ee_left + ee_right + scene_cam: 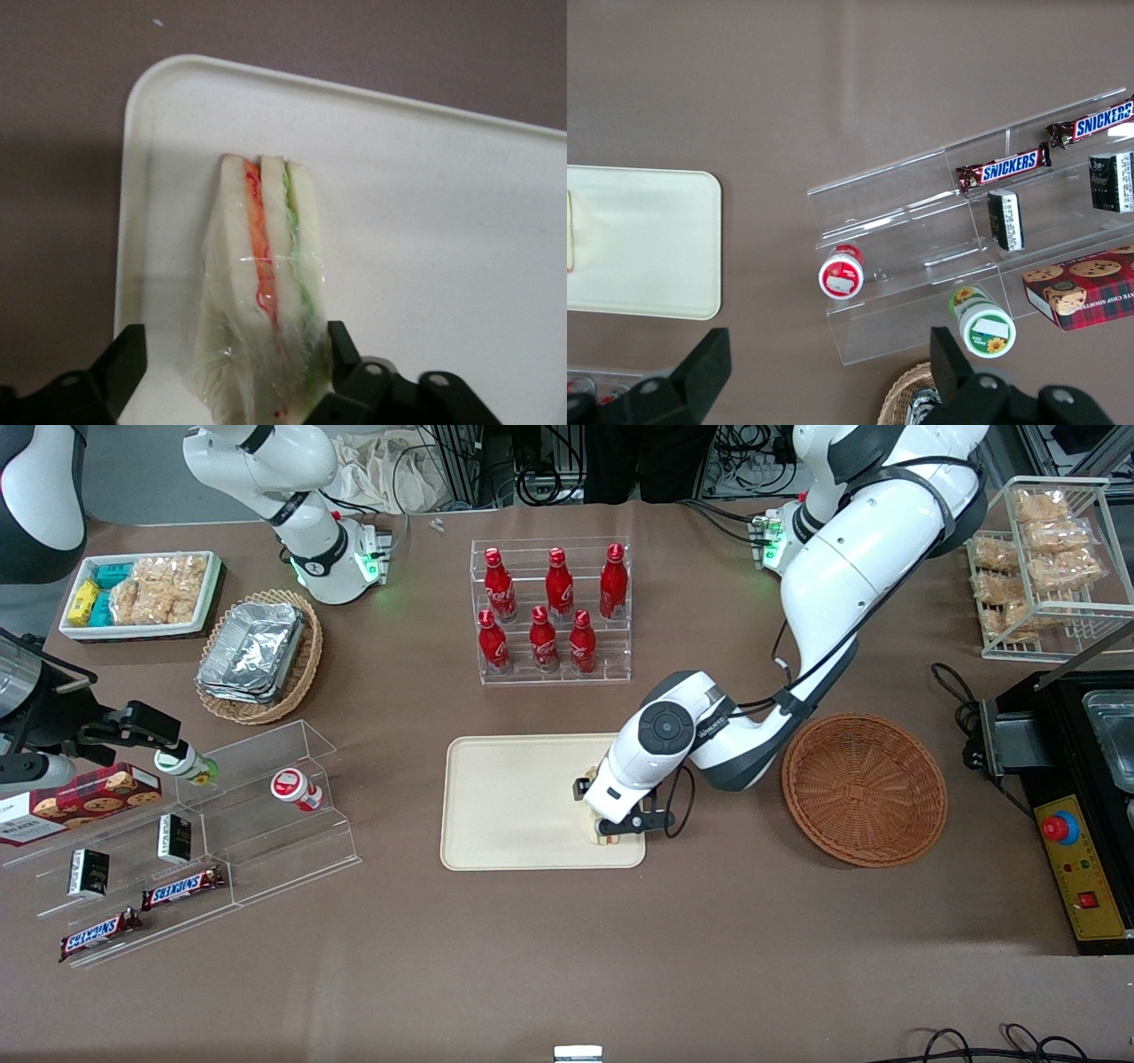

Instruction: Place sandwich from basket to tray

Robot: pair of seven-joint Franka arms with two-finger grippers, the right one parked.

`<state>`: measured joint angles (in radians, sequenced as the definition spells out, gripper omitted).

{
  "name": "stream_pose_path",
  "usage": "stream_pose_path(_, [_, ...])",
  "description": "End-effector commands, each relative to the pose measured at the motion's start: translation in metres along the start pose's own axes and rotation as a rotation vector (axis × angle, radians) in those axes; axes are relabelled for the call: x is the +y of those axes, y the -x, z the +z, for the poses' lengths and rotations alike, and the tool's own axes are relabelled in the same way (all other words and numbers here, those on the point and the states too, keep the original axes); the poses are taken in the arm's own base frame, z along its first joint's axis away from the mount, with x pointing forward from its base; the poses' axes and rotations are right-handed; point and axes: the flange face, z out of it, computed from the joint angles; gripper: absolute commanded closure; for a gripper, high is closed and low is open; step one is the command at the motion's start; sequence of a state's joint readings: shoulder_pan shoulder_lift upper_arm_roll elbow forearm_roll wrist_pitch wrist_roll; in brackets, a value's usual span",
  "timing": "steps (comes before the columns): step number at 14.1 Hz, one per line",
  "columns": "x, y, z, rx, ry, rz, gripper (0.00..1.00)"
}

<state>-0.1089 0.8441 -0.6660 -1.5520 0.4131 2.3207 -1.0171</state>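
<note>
The sandwich (266,257) is a wrapped white-bread wedge with orange and green filling, lying on the cream tray (425,221) near one corner. My left gripper (236,343) straddles its wide end and is open: one finger (341,350) is against the wrap, the other finger (128,354) stands clear of it. In the front view the gripper (613,828) sits low over the sandwich (606,836), at the end of the tray (505,806) nearest the round reddish-brown basket (864,788). Nothing lies in the basket.
A clear rack of red bottles (554,615) stands farther from the front camera than the tray. Toward the parked arm's end are an oval wicker basket of foil trays (257,655), a white snack tray (142,593) and an acrylic shelf (221,815). A control box (1076,868) flanks the round basket.
</note>
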Motion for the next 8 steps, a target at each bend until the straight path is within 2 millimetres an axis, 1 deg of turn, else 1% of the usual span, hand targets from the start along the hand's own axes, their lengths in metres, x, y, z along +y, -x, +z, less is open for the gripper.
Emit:
stream_pose_path(1, [-0.001,-0.003,-0.037,0.023,-0.064,-0.041,0.01])
stream_pose_path(3, [-0.011,-0.006,-0.072,0.008,-0.186,-0.07,0.01])
stream_pose_path(4, [-0.02,-0.011,-0.092,0.008,-0.227,-0.085,0.01])
stream_pose_path(5, [-0.041,-0.027,-0.114,0.012,-0.235,-0.126,0.01])
stream_pose_path(7, [-0.062,-0.043,-0.159,0.025,-0.19,-0.191,0.01])
stream_pose_path(8, [-0.077,-0.053,-0.179,0.049,-0.181,-0.208,0.01])
